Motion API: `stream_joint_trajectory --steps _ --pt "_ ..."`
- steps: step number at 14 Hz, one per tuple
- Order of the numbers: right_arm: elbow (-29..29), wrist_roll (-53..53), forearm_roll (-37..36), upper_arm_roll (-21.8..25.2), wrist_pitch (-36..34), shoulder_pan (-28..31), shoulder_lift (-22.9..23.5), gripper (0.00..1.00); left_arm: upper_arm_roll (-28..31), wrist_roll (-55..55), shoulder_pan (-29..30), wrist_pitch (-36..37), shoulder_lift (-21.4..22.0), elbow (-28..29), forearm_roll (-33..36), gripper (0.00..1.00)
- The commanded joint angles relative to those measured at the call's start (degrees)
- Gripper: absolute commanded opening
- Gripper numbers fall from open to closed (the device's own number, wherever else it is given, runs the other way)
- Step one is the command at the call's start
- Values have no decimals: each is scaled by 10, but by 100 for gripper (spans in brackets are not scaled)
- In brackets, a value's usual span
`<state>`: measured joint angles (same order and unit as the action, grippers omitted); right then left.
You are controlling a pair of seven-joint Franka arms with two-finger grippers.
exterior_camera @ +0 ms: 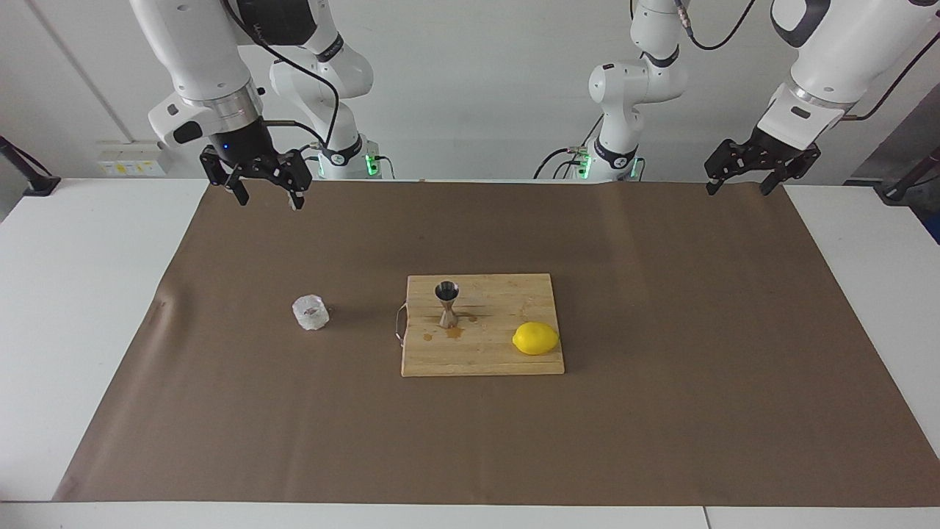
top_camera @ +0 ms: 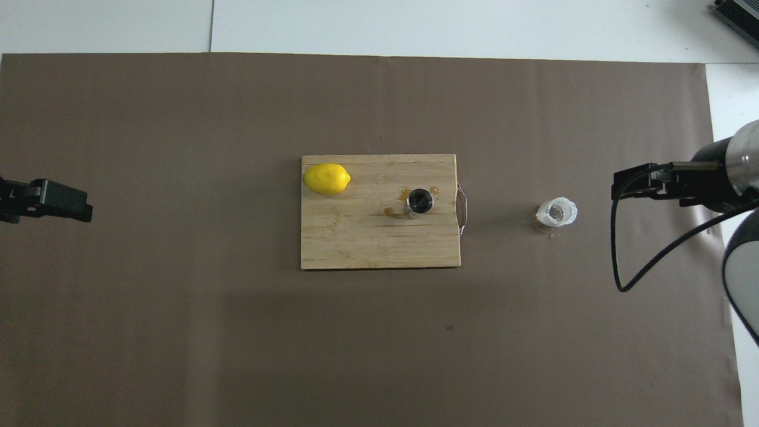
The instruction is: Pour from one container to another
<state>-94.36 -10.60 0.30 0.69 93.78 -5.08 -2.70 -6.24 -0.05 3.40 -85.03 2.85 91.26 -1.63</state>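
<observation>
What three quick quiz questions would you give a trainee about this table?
1. True or false: the jigger stands upright on the board.
2. What lies on the board's corner toward the left arm's end of the table?
   A. a lime
   B. the lemon
   C. a spoon
3. Which end effector hangs nearer the cup's end of the table, and is it holding anything?

Key:
1. True.
2. B.
3. The right end effector; it is open and holds nothing. The cup sits alone on the brown paper, beside the board. The left end effector waits, open, over the paper's edge at its own end.
</observation>
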Motion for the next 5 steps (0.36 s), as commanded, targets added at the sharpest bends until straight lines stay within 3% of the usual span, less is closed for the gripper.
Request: stream_joint_trajectory --steps 1,5 --pt "-2 -8 -14 -3 -4 3 -3 100 -3 -3 5 4 7 7 -3 100" --pt "-2 -7 -14 -12 -9 16 -4 100 -2 -3 5 4 7 7 -3 100"
